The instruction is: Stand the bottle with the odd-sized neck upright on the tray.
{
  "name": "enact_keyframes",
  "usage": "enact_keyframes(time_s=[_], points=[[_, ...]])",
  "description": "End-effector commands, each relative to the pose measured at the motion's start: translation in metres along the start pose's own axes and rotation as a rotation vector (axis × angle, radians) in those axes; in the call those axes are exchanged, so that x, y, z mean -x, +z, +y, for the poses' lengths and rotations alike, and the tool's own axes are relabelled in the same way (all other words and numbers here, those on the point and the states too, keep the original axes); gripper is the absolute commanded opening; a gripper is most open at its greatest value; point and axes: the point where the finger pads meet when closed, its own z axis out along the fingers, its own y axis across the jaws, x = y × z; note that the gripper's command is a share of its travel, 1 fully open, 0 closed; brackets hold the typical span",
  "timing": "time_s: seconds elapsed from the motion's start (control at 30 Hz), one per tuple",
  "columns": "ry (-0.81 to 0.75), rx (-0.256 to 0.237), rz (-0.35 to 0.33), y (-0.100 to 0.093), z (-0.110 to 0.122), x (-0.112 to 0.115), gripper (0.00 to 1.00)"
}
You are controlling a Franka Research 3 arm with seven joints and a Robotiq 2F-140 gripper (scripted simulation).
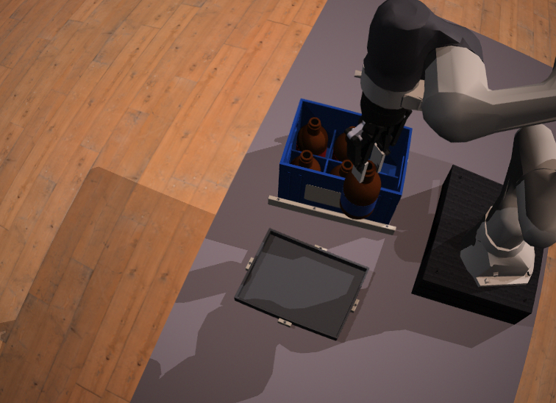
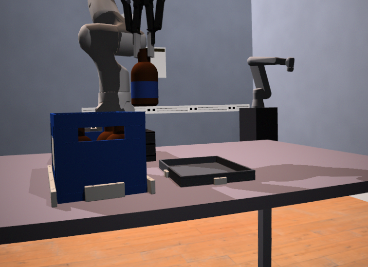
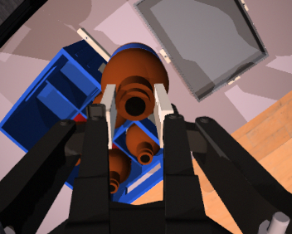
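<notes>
A: Top view's kinda moody. The purple-grey tabletop (image 1: 417,361) (image 2: 190,200) (image 3: 73,8) has big soft-toned shadow patches with crisp edges, and the wooden floor (image 1: 162,73) (image 2: 184,233) (image 3: 264,129) glows warm orange.

B: Yeah, and the blue crate (image 1: 340,112) (image 2: 101,162) (image 3: 27,104) is really dark inside up there. In the exterior view its broad side is a deep, shaded blue.

A: Tray (image 1: 237,299) (image 2: 221,176) (image 3: 232,75) catches a paler lit patch on its bottom, dim around it.

B: Exterior's right-hand wall (image 2: 310,27) is way brighter than the grey-blue wall (image 2: 199,17) behind the arm. Wrist view looks sharp up close, black fingers nearly lost in shade, no strong glare.
</notes>
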Motion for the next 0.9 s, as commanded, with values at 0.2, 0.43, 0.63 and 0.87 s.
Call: enact_keyframes(time_s=[0.2,0.43,0.63,0.87], points=[[0.027,0.012,-0.004,-0.003,0.021,-0.005,0.10],[0.027,0.012,-0.004,-0.003,0.037,-0.010,0.10],[0.027,0.012,-0.004,-0.003,0.045,-0.013,0.10],[0.027,0.012,-0.004,-0.003,0.060,-0.018,0.10]])
